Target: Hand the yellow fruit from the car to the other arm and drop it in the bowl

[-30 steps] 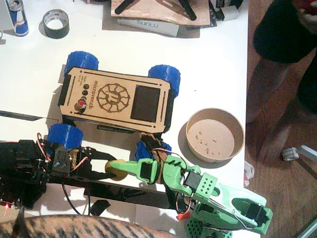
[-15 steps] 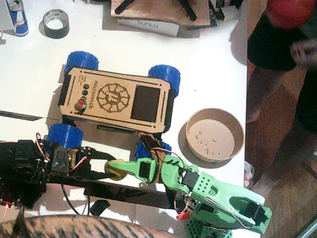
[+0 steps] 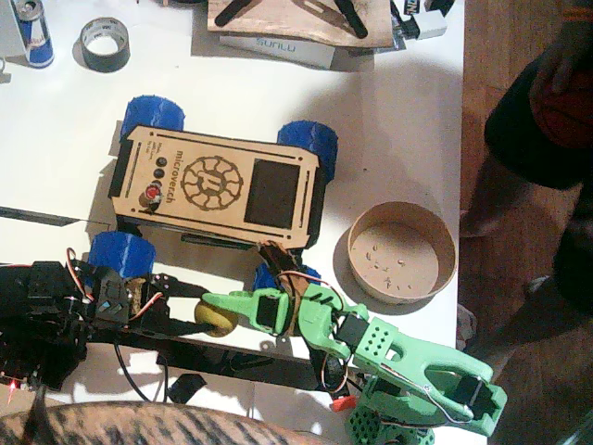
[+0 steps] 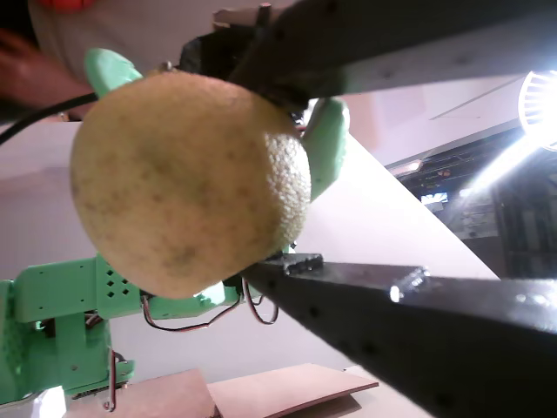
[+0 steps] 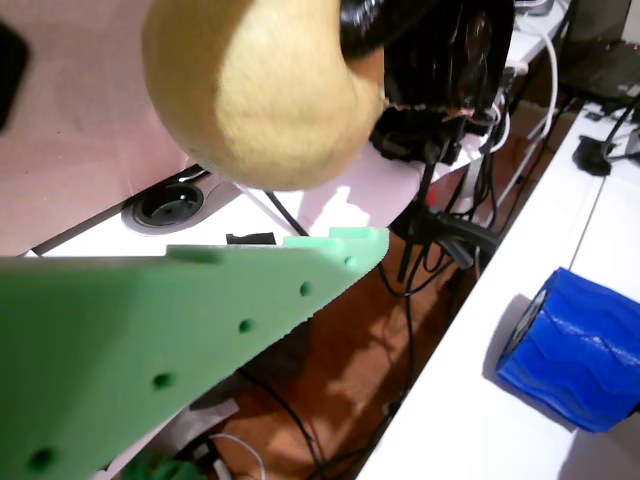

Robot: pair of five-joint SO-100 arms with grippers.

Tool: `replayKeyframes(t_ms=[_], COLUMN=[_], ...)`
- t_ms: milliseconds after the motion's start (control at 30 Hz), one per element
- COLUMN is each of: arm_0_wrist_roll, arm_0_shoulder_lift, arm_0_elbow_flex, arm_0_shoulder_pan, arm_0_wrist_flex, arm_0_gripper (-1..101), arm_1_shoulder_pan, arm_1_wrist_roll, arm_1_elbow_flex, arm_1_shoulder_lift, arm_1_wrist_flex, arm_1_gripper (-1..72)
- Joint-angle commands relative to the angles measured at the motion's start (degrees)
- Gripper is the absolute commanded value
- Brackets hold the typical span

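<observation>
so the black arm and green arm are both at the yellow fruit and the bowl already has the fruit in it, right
Not quite: the bowl holds only small specks in the fixed view. The yellow fruit sits between the left gripper and the right gripper, beside the car.

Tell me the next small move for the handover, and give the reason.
Probably close the right gripper on the yellow fruit. In a wrist view the left gripper holds the fruit between its black fingers, while the green fingers sit either side of it, one with a visible gap. The bowl waits empty nearby.
</observation>
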Motion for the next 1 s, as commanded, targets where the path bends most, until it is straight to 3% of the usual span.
replayKeyframes(t_ms=[0, 300, 567, 800, 967], arm_0_wrist_roll=[-0.5, -0.5, -0.5, -0.5, -0.5], arm_0_shoulder_lift=[2.1, 2.2, 2.3, 2.3, 2.3], arm_0_elbow_flex=[-0.9, -0.9, -0.9, -0.9, -0.9], arm_0_shoulder_pan=[0.4, 0.4, 0.4, 0.4, 0.4], arm_0_wrist_flex=[0.0, 0.1, 0.1, 0.1, 0.1], arm_0_gripper=[0, 0, 0, 0, 0], arm_1_shoulder_pan=[-0.3, -1.0, -1.1, -1.1, -1.4], arm_1_wrist_roll=[-0.8, -4.6, -4.0, 2.2, 3.6], arm_1_elbow_flex=[-3.3, -2.8, -2.8, -2.8, -1.9], arm_1_shoulder_lift=[0.0, 0.3, 0.3, 0.4, 3.3], arm_1_wrist_flex=[-1.4, -1.6, -1.6, -1.6, -1.1], arm_1_gripper=[26.2, 10.6, 8.2, 28.3, 30.9])
